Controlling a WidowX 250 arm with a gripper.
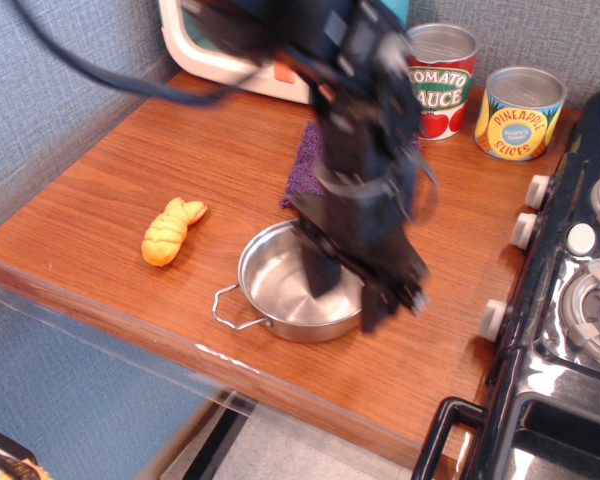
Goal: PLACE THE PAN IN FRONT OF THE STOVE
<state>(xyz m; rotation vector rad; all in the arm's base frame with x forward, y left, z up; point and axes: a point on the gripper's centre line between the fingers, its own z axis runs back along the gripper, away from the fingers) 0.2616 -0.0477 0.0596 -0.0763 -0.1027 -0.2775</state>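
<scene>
pan [285, 290]: upright near the table's [110, 190] near edge, left of the stove [570, 330]; one loop handle points near-left. gripper [350, 290]: blurred, fingers astride the pan's right rim; grip cannot be told. left: yellow toy [172, 230]. behind: purple cloth [302, 170]. far: tomato can [440, 80], pineapple can [520, 112], microwave [195, 40].
</scene>
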